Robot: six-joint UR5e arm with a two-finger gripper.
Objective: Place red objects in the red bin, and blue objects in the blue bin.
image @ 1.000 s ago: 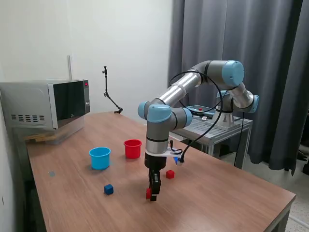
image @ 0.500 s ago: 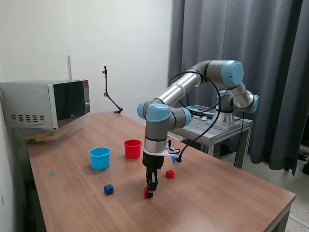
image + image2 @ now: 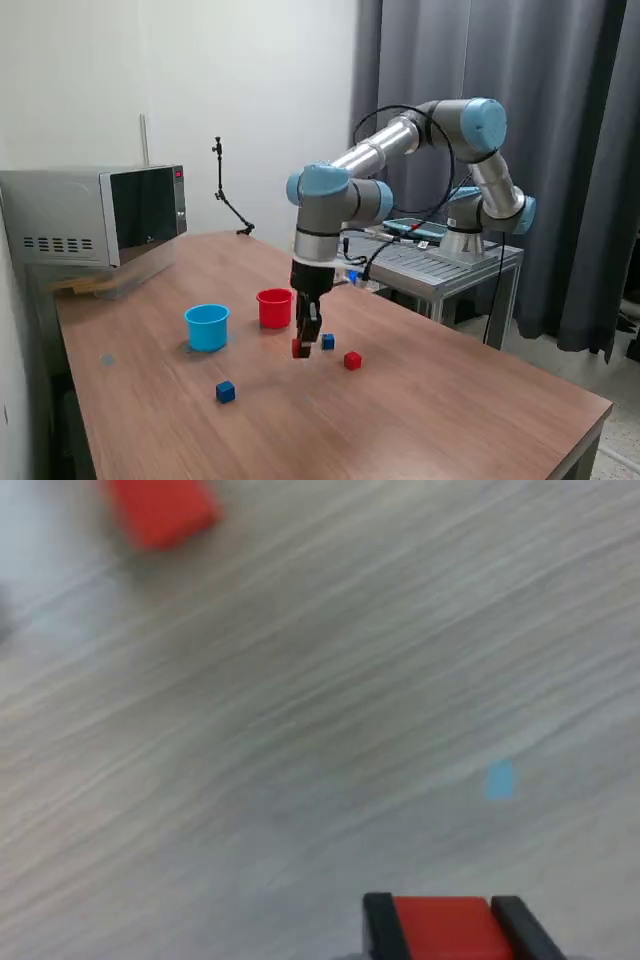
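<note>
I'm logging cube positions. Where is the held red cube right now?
In the exterior view, the red cube hangs in the gripper above the table, just right of the red cup.

Exterior wide oblique, wrist close above table (image 3: 300,730)

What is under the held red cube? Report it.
Bare wooden table lies under the red cube, which hangs clamped in the gripper. The wrist view shows a small light blue mark on the wood nearby. The spot directly beneath the cube is clear.
</note>
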